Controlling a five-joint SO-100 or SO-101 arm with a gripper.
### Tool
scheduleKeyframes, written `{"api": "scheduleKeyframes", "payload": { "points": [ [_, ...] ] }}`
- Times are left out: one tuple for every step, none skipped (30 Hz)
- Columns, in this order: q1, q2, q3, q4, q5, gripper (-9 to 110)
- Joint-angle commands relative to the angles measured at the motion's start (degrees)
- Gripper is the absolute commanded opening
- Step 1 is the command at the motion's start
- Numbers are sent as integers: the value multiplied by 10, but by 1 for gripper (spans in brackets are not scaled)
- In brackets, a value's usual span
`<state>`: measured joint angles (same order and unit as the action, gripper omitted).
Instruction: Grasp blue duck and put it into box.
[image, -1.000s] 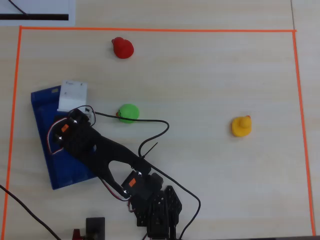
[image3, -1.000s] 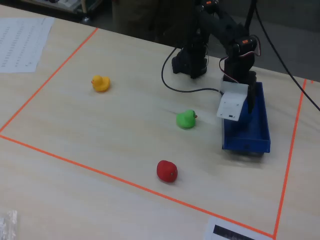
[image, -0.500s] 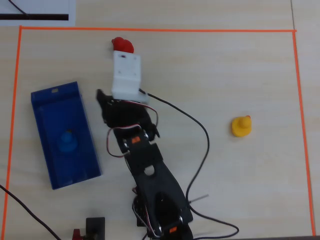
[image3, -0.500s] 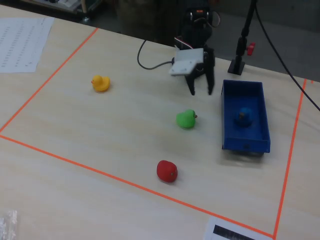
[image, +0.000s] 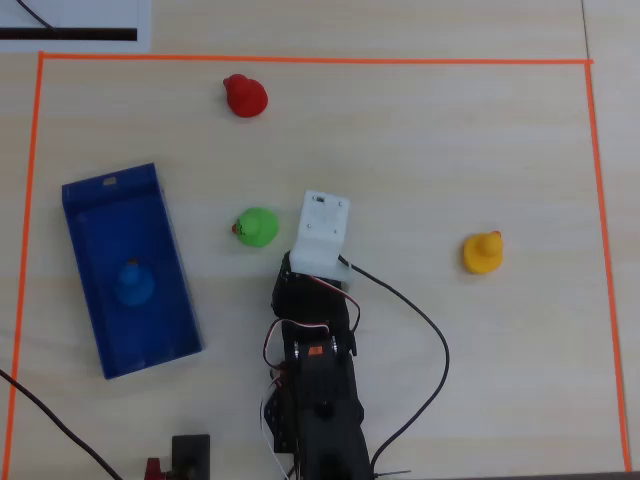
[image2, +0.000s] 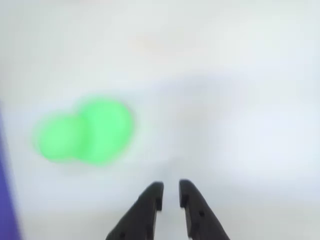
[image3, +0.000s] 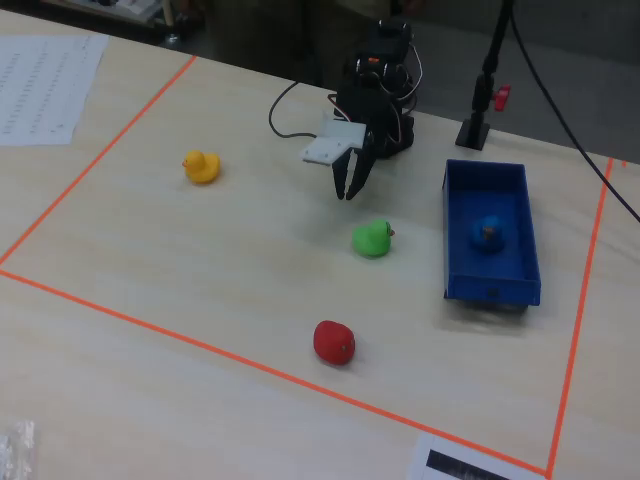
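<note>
I see the blue duck (image: 132, 282) as a small, rounded lump of bright blue, glossy like soft rubber, with a darker blob of a head; in the fixed view (image3: 487, 231) a tiny reddish spot marks its beak. It sits inside the box (image: 92, 190), roughly at the middle of the floor, clear of all 4 walls. The box (image3: 521, 279) is a long, flat, dark blue tray with low straight walls and sharp corners, its surface looking like smooth plastic, lying on the pale wood-grain table (image: 430, 150).

My gripper (image3: 347, 190) hangs above the table, well apart from the box, its 2 thin black fingers pointing down and nearly together. In the wrist view the gripper (image2: 170, 189) shows only a narrow slit between the tapered tips, with nothing in it. A white, boxy plate on the wrist hides the fingers in the overhead view.

The green duck (image: 257, 227) stands just beside the arm, between it and the box; in the wrist view it (image2: 85, 131) is a blurred pair of bright green blobs to the left of the fingertips. The red duck (image: 244, 96) sits near the far orange tape line (image: 300, 61), and the yellow duck (image: 483, 251) is off on the right of the overhead view. All 3 look like the same rounded, smooth toy as the blue one.
</note>
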<state>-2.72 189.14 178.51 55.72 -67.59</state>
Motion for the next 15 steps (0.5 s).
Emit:
{"api": "scheduleKeyframes", "payload": {
  "points": [
    [-8,6,-3,129,-38,0],
    [-9,6,-3,162,-46,0],
    [-9,6,-3,191,-51,0],
    [-3,6,-3,189,-36,0],
    [6,6,-3,189,-36,0],
    [13,6,-3,189,-39,0],
    [16,6,-3,190,-46,0],
    [18,6,-3,192,-41,4],
    [17,6,-3,192,-40,11],
    [15,6,-3,192,-41,11],
    [15,6,-3,192,-41,11],
    [15,6,-3,192,-41,11],
    [15,6,-3,192,-41,11],
    [15,6,-3,192,-41,11],
    [15,6,-3,192,-41,11]
  ]
}}
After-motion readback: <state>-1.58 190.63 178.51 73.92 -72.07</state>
